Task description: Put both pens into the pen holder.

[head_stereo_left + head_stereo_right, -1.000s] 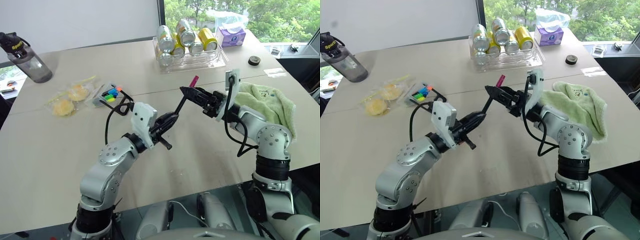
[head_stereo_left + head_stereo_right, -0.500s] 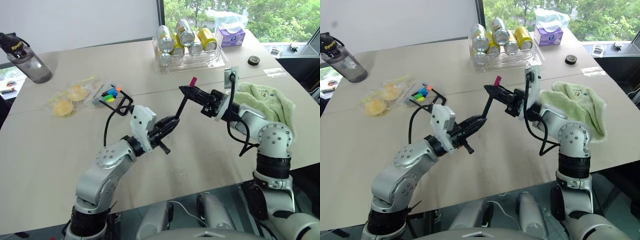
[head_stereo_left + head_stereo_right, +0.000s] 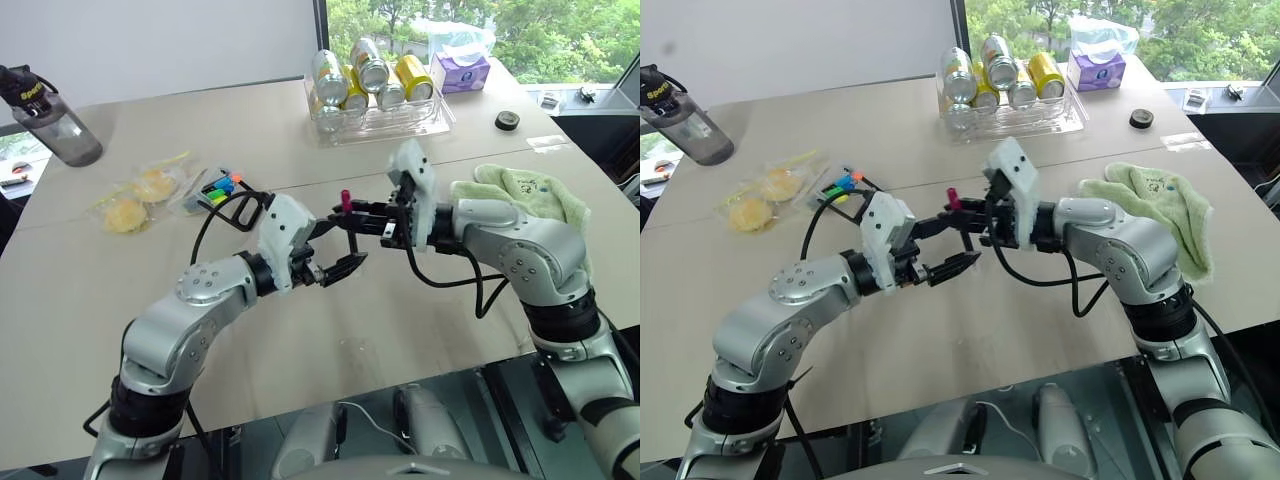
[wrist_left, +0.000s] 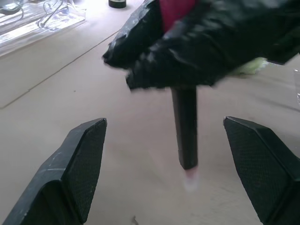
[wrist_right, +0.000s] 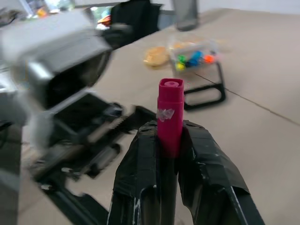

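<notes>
1 pen (image 5: 169, 115), black with pink ends, stood clamped upright in the right gripper (image 3: 352, 221) above the table (image 3: 420, 300), on the robot's side of the pen holder (image 3: 222, 190). The left gripper (image 3: 335, 252) hung spread apart around its lower end, touching nothing. 6 cans (image 3: 366, 75) lay in 1 tray beyond the holder.

Silver arms (image 3: 190, 310), black cables (image 3: 215, 215)

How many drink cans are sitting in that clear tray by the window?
6 that I can make out, all in the clear tray at the table's far edge: silver cans, yellow ones. More may hide behind them.
</notes>
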Available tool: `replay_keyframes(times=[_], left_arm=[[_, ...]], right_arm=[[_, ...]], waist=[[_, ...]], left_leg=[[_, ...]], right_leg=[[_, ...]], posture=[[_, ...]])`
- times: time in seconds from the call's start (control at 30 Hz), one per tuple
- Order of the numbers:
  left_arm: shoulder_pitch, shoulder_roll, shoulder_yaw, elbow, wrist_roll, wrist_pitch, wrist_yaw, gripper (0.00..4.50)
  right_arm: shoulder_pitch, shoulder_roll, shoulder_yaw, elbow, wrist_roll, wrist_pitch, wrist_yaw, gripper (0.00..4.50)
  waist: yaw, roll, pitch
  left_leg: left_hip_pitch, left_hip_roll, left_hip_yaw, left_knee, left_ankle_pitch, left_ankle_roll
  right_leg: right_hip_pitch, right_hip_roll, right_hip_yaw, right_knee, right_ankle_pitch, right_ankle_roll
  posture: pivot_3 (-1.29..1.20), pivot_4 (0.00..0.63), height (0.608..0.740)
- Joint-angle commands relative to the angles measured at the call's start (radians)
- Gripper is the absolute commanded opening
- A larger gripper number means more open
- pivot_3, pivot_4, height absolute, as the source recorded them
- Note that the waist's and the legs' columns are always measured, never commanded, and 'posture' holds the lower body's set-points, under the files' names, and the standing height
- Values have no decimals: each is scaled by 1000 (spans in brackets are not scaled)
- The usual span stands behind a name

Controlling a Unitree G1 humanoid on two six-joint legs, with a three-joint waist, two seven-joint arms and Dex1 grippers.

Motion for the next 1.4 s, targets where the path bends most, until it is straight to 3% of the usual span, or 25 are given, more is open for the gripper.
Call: replay_keyframes(times=[0.03,0.07,0.23,0.27,0.3,0.33,0.37,0.5,0.73,0.83,1.0,1.2,1.4], left_arm=[[-38,0,6,-21,-51,40,-8,3570],[-42,5,5,-22,-57,49,-13,3291],[-41,24,12,-32,-78,54,-33,800],[-41,26,12,-33,-79,51,-35,583],[-40,29,12,-34,-79,48,-35,583],[-41,30,11,-33,-79,46,-35,63],[-40,31,9,-33,-74,40,-33,59],[-39,35,-2,-24,-12,-11,-6,27],[-68,65,-43,83,272,-219,103,27],[-90,135,-108,200,502,-411,154,27],[-149,178,-132,390,724,-665,239,27],[-189,155,-114,437,830,-773,285,27],[-181,133,-91,399,890,-761,293,27]], right_arm=[[-39,-8,32,-63,-3,-8,64,79],[-43,-7,35,-69,-4,-6,70,79],[-49,-11,28,-81,-10,7,73,79],[-47,-17,28,-78,-19,1,73,578],[-45,-21,28,-76,-25,-3,76,578],[-44,-23,27,-74,-29,-5,80,1204],[-40,-25,24,-72,-36,-6,74,1335],[-16,-9,-25,-61,-32,0,31,3349],[98,-42,-227,-17,5,-45,19,3365],[142,-67,-285,4,-5,-79,29,3365],[141,-40,-381,36,42,-144,29,3365],[153,-54,-392,40,39,-219,87,3365],[164,-76,-384,48,44,-239,126,3365]], waist=[[1,0,0],[1,0,0],[1,0,0],[1,0,0],[1,0,0],[1,0,0],[2,0,0],[2,0,0],[10,0,0],[6,0,0],[3,0,0],[4,0,0],[3,0,0]], left_leg=[[0,0,0,0,0,0],[0,0,-1,0,0,0],[-1,0,-1,0,0,0],[-1,0,-1,0,0,0],[-1,0,-1,0,0,0],[-1,0,-1,0,0,0],[-1,0,-1,0,0,0],[-1,0,-1,0,0,0],[-1,-1,-2,0,0,0],[-1,-1,-2,-1,0,0],[-1,0,0,-2,0,0],[-2,0,-1,-2,0,0],[-2,0,-1,-2,0,0]], right_leg=[[0,0,0,0,0,0],[0,0,-1,-1,0,0],[0,0,-1,-1,0,0],[0,0,-1,-1,0,0],[0,0,-1,-1,0,0],[0,0,-1,-1,0,0],[0,0,-1,-2,0,0],[0,0,-1,-1,0,0],[1,-1,-1,-2,0,0],[0,-1,-1,-2,0,0],[-1,0,0,-2,0,0],[-1,-1,-1,-4,0,0],[-1,-1,-1,-3,0,0]], posture=[[0,150,739],[0,150,739],[0,150,739],[0,150,739],[0,150,739],[0,150,739],[0,150,739],[0,150,739],[0,150,739],[0,150,739],[0,150,739],[0,150,739],[0,150,739]])
